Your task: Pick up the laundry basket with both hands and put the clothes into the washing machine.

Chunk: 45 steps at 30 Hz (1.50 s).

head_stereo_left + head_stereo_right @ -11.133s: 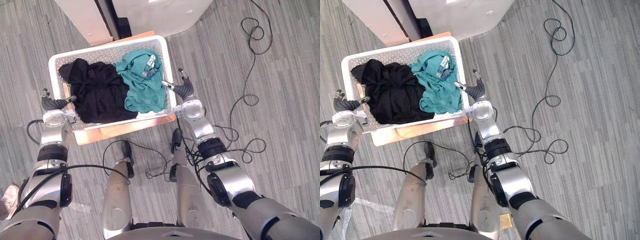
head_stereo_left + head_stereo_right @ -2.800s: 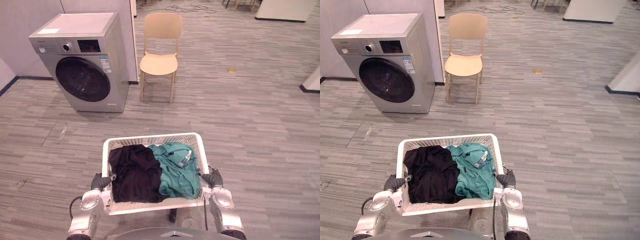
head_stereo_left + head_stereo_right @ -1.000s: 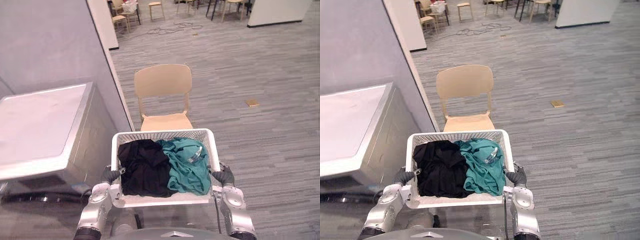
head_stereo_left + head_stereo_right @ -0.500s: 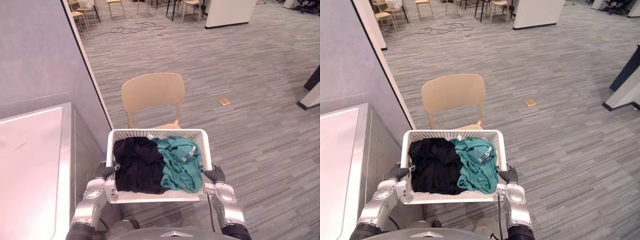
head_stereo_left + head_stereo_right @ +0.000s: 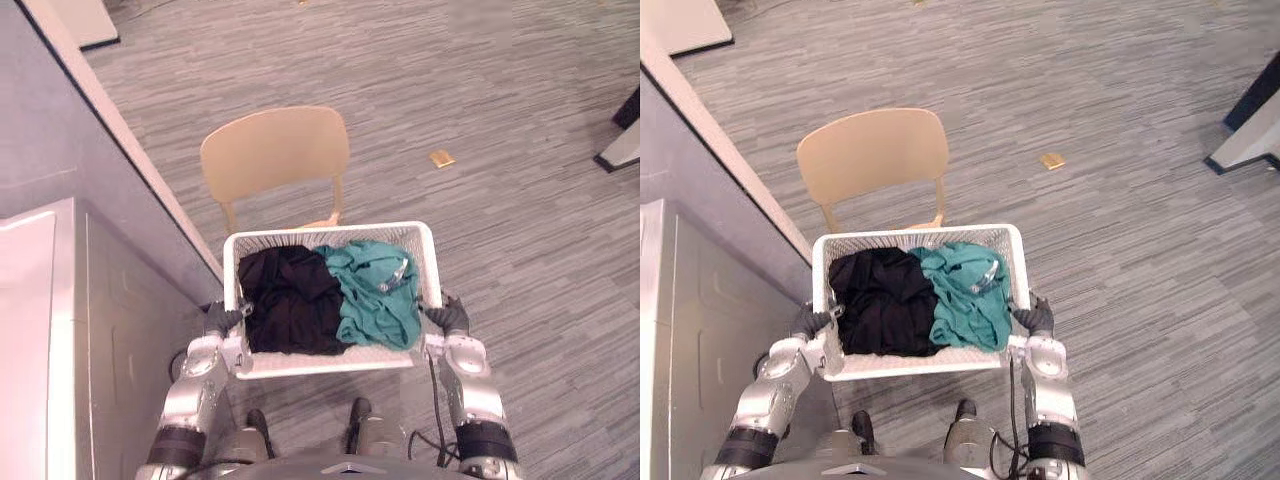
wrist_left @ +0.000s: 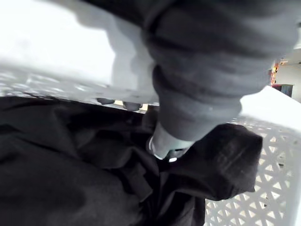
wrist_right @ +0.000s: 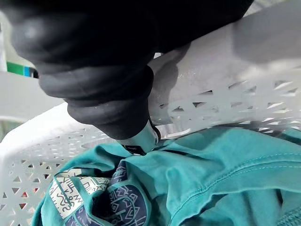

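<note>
View tipped down | basket rim overlaps chair seat (washer close left)

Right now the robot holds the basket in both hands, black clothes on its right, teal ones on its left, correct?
No, swapped: the left eye view shows the black clothes on its left, the teal ones on its right; left hand and right hand hold the basket.
</note>
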Motion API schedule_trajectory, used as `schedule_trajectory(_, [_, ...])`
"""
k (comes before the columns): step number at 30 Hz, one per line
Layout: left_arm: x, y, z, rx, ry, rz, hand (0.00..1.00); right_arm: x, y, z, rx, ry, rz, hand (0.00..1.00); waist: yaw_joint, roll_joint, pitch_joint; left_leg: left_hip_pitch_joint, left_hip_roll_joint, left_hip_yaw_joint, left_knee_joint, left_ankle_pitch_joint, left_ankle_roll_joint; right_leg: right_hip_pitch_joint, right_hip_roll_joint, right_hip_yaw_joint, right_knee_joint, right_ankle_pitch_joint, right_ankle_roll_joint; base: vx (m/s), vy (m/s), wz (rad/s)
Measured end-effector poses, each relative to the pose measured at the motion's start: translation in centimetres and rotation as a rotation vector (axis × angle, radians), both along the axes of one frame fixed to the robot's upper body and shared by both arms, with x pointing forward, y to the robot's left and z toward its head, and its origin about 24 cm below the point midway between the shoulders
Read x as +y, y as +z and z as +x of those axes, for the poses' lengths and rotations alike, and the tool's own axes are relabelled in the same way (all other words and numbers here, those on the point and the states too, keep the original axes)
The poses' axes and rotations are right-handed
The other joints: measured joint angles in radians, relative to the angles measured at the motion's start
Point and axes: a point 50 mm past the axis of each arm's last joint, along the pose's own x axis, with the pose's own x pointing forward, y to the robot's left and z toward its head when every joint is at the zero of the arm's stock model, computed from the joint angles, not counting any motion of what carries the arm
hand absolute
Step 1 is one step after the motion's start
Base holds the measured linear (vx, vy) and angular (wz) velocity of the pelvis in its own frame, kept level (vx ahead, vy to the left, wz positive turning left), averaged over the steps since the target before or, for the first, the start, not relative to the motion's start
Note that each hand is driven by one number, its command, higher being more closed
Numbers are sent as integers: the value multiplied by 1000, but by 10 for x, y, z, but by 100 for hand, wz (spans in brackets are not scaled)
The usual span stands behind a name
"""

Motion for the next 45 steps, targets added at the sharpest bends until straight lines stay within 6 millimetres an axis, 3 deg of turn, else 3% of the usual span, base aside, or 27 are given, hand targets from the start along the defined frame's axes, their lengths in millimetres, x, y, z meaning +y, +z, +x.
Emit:
schedule_trajectory(4, [5, 27, 32, -104, 53, -24, 100, 6, 44, 48, -129, 61, -10, 100, 19, -4, 80, -132, 0, -22, 76, 1, 5, -98, -10, -12, 25, 23, -8, -138, 27, 17])
schedule_trajectory(9, [11, 43, 53, -140, 79, -32, 100, 11, 82, 80, -194, 129, -83, 100, 31, -8, 148, -229, 3, -45, 124, 4, 12, -174, -13, -21, 44, 38, -16, -122, 21, 7])
schedule_trajectory(13, [6, 69, 80, -196, 63, -30, 100, 9, 124, 109, -242, 141, -140, 100, 41, -12, 198, -307, 8, -41, 148, 12, 21, -238, -12, -17, 33, 71, -21, -64, 26, -6])
schedule_trajectory(22, [5, 122, 118, -305, 68, 12, 100, 13, 170, 123, -349, 99, -151, 100, 59, -29, 229, -415, 41, -7, 196, 7, 22, -344, 0, 1, 35, 90, -34, -4, 5, -10])
schedule_trajectory(27, [3, 129, 126, -299, 73, 17, 100, 14, 179, 122, -381, 77, -153, 100, 59, -29, 233, -447, 68, 10, 226, -11, 19, -372, 15, 4, 40, 90, -34, 12, -27, -13])
schedule_trajectory(28, [2, 131, 128, -296, 76, 18, 100, 14, 179, 122, -380, 76, -145, 0, 58, -30, 234, -453, 74, 11, 233, -14, 17, -375, 19, 3, 40, 90, -34, 31, -28, -9])
schedule_trajectory(29, [2, 133, 129, -299, 77, 19, 0, 14, 179, 122, -375, 66, -141, 0, 56, -30, 234, -455, 81, 15, 240, -16, 16, -375, 23, 2, 42, 90, -34, 33, -25, -7])
schedule_trajectory(36, [16, 146, 135, -318, 121, 18, 0, 12, 186, 123, -397, 36, -131, 0, 49, -30, 234, -447, 97, 42, 254, -22, 14, -379, 27, 4, 57, 87, -37, 13, -18, -6])
schedule_trajectory(45, [49, 161, 135, -353, 237, 35, 0, 19, 200, 126, -442, 43, -60, 0, 52, -30, 233, -419, 114, 64, 276, -31, 14, -369, 32, 6, 90, 73, -52, -11, -16, -4])
